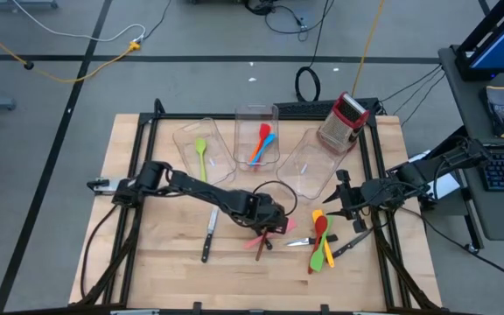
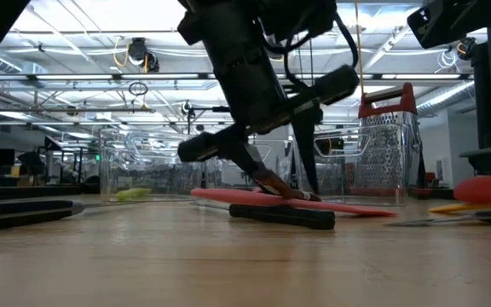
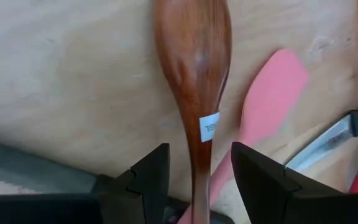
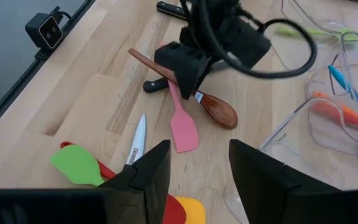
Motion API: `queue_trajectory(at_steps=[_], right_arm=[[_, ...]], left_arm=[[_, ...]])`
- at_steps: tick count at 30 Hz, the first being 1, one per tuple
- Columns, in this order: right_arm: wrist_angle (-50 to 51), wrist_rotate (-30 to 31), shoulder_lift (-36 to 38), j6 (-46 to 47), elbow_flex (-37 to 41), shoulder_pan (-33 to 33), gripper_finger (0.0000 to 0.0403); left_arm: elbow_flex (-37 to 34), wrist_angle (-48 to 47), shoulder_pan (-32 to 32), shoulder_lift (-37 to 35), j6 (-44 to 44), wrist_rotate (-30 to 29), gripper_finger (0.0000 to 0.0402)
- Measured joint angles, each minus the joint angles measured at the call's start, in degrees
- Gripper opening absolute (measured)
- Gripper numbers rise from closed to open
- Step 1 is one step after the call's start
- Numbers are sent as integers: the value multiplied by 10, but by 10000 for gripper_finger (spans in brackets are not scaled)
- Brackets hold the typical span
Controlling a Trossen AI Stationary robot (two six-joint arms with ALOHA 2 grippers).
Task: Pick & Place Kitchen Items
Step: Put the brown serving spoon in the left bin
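Note:
My left gripper (image 1: pixel 274 220) is open at the table's middle. Its fingers stand on either side of the brown spoon's (image 3: pixel 194 62) thin handle, near a white label, and do not touch it. The spoon (image 4: pixel 216 111) lies across a pink spatula (image 4: pixel 182 130), which rests on a black-handled knife (image 2: pixel 284 216). My right gripper (image 1: pixel 335 201) is open and hovers to the right, above a pile of red, green and yellow utensils (image 1: pixel 321 241). A steel knife (image 4: pixel 137 146) lies beside the green spatula (image 4: pixel 76 163).
Three clear bins stand at the far side: the left one (image 1: pixel 182 140) holds a green spatula (image 1: pixel 200 156), the middle one (image 1: pixel 256 114) a red and a blue utensil, the right one (image 1: pixel 309 166) a grater. The grater (image 1: pixel 344 122) stands far right. Another knife (image 1: pixel 210 234) lies left of centre.

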State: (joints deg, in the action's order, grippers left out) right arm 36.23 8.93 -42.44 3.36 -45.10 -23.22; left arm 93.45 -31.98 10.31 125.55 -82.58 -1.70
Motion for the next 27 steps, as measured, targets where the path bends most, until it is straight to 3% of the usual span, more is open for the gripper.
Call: queue_trajectory(at_steps=[11, 21, 27], right_arm=[[1, 0, 0, 0, 0, 0, 155], [1, 0, 0, 0, 0, 0, 155], [1, 0, 0, 0, 0, 0, 155]], left_arm=[[0, 1, -9, 9, -20, -6, 171], [0, 1, -16, 9, -2, -19, 54], [0, 2, -16, 9, -1, -34, 44]])
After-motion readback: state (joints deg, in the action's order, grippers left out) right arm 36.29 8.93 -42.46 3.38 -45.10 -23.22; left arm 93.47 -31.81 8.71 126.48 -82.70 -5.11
